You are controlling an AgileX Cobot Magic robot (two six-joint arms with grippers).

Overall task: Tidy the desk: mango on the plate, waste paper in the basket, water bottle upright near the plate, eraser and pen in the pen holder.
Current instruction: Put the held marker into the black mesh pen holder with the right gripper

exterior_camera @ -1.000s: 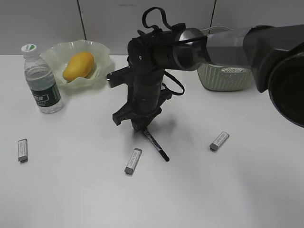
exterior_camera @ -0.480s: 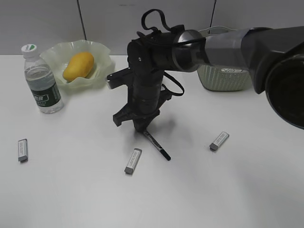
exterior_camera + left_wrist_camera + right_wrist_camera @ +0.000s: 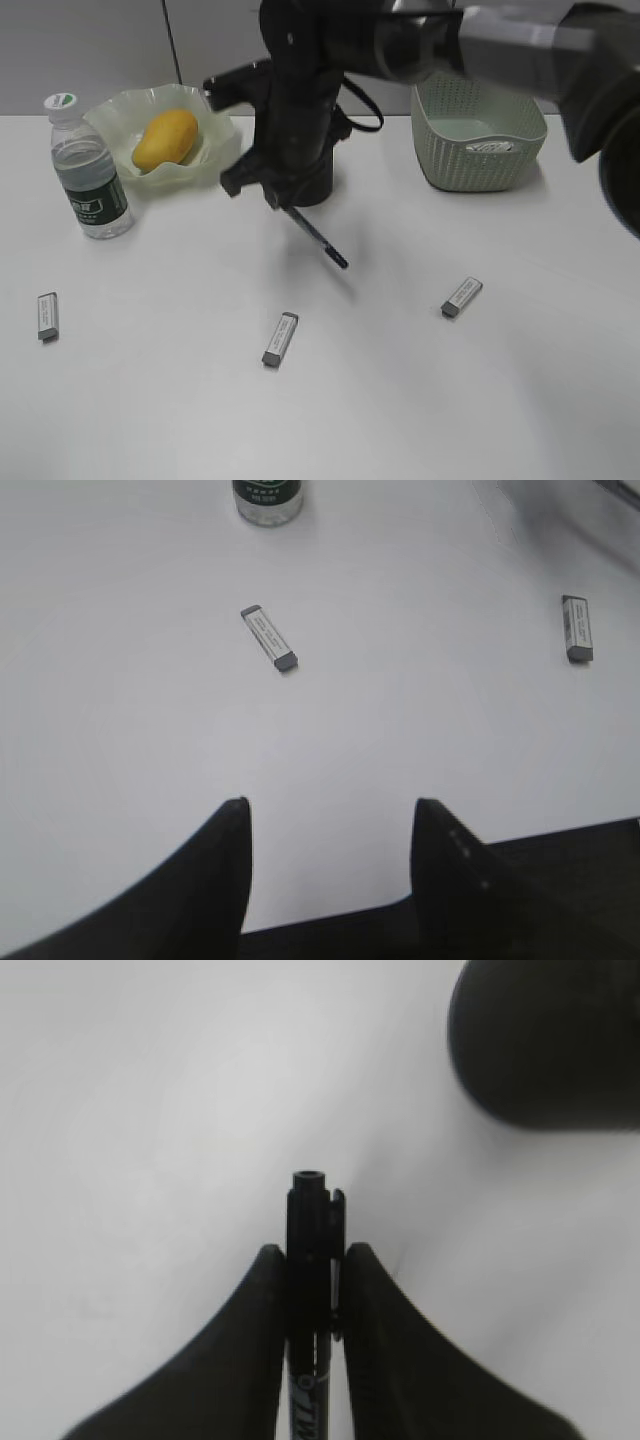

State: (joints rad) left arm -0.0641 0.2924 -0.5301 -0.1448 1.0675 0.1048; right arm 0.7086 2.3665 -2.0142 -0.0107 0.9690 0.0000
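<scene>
While the white desk carries everything, the basket stands at its back right and the plate with the mango at the back left, the upright water bottle just beside it. Three erasers lie apart. Right gripper is clamped on the pen, lifted and tilted; left gripper hovers with its jaws wide apart.
</scene>
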